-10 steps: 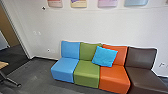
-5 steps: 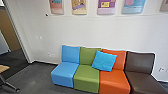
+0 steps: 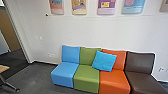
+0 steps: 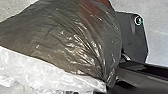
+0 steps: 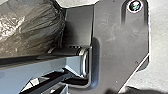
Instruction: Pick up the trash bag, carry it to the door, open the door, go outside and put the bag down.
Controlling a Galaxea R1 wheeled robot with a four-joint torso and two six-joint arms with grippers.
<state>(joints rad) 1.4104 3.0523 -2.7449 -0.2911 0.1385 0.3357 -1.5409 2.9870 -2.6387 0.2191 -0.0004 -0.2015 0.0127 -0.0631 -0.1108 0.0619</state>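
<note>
Treat this, as a judgement, as the carrying stage, with the trash bag [image 4: 65,42] close by the robot's own dark plate [image 4: 133,37] in the left wrist view, pleated tightly toward one end. Read that gathering as a likely sign of a load borne at the neck, but cannot tell the state of the left gripper, whether wide, narrow or holding the bag, nor that of the right gripper. Carry smoothly, without jerks or sudden yaw, so as not to set the load swinging or stretch such thin, shiny film to tearing. Leave slack enough to avoid rubbing against the plate's edges. Turn in a gentle arc toward the door frame [image 3: 18,35] at about 11 o'clock, without taking it for certain as the way outside. Give a good berth to the table [image 3: 3,68] and its splayed leg [image 3: 10,86] near 10 o'clock, an easy snag for low-hanging plastic. Stay well off the coloured seats [image 3: 86,77] spanning 12 to 1 o'clock, especially on swinging round. Check for sag or slipping before speeding up
</note>
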